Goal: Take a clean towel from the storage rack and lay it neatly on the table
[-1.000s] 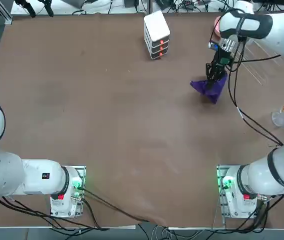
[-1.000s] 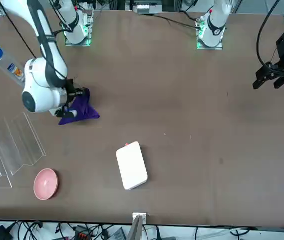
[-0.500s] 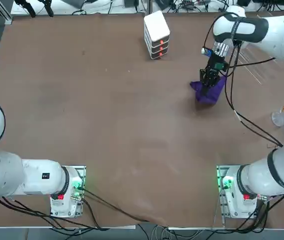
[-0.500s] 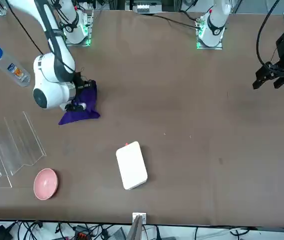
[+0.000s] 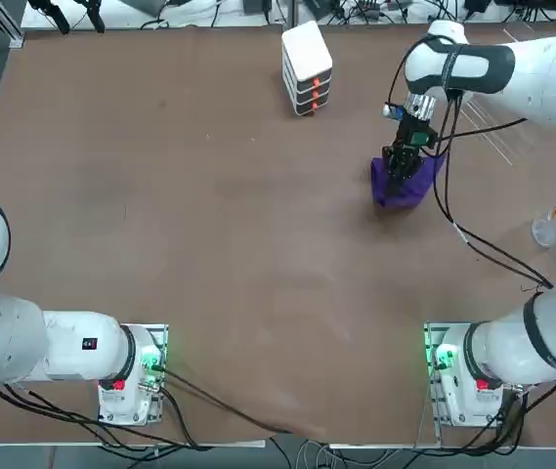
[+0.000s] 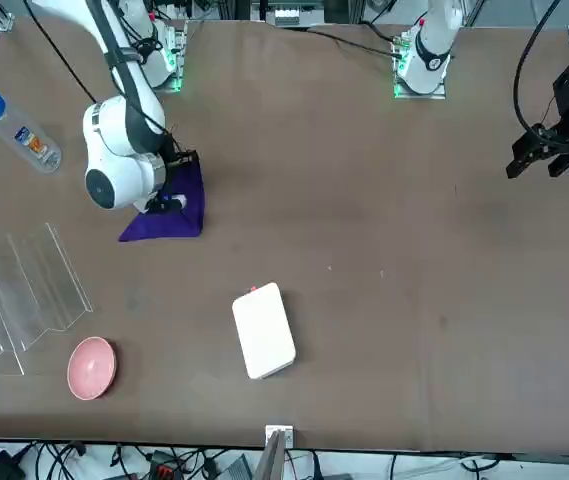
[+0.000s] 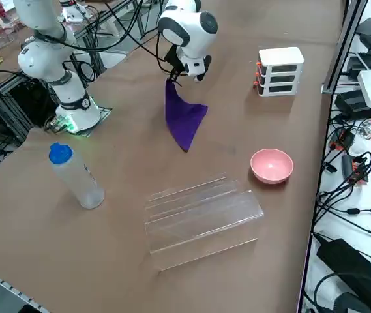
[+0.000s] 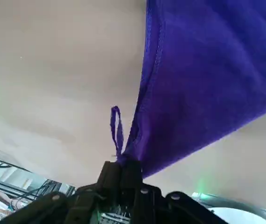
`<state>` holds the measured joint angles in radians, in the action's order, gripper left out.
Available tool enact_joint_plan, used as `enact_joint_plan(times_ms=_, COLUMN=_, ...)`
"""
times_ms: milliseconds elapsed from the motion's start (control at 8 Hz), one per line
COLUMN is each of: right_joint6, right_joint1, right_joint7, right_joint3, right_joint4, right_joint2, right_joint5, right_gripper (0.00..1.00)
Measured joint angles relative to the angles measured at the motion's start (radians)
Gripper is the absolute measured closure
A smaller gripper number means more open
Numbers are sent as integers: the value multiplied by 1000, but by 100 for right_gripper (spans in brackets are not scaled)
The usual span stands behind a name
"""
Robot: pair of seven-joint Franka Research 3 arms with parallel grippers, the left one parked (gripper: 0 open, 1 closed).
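Note:
The dark purple towel (image 5: 405, 182) (image 6: 169, 208) (image 7: 182, 119) (image 8: 207, 84) hangs by one corner, its lower end trailing on the brown table (image 5: 209, 215) (image 6: 384, 200). My right gripper (image 5: 402, 160) (image 6: 167, 196) (image 7: 172, 79) (image 8: 125, 167) is shut on that top corner, holding it above the table. A small loop tag sticks out beside the pinched corner in the right wrist view. The clear storage rack (image 6: 24, 290) (image 7: 201, 215) stands apart from the towel, near the table's right side, with no towel showing in it.
A white stacked box with orange marks (image 5: 307, 66) (image 6: 264, 330) (image 7: 280, 70) stands at the far edge. A pink bowl (image 6: 92, 366) (image 7: 272, 165) sits by the rack. A blue-capped bottle (image 6: 19, 130) (image 7: 74, 176) is near the right edge.
My right gripper has carried the towel leftward across the table and a little away from the rack, its lower end staying about where it was; the cloth now hangs more stretched.

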<state>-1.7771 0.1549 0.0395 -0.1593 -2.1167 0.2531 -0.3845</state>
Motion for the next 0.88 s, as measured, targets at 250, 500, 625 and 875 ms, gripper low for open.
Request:
enact_joint_plan(times_ms=250, right_joint6=-7, right_joint1=3, right_joint7=-1, right_joint3=1, right_joint4=-10, right_joint2=0, right_joint5=0, right_gripper=64)
enact_joint_plan(times_ms=500, right_joint6=-7, right_joint1=-4, right_joint7=-1, right_joint3=6, right_joint4=-9, right_joint2=-6, right_joint5=0, right_gripper=25)
enact_joint_plan(times_ms=625, right_joint6=-10, right_joint1=-15, right_joint7=-2, right_joint3=8, right_joint4=-3, right_joint2=-16, right_joint5=0, right_gripper=7)
enact_joint_plan(times_ms=875, right_joint6=-38, right_joint1=-34, right_joint7=8, right_joint3=31, right_joint4=33, right_joint2=-40, right_joint5=1, right_gripper=0)
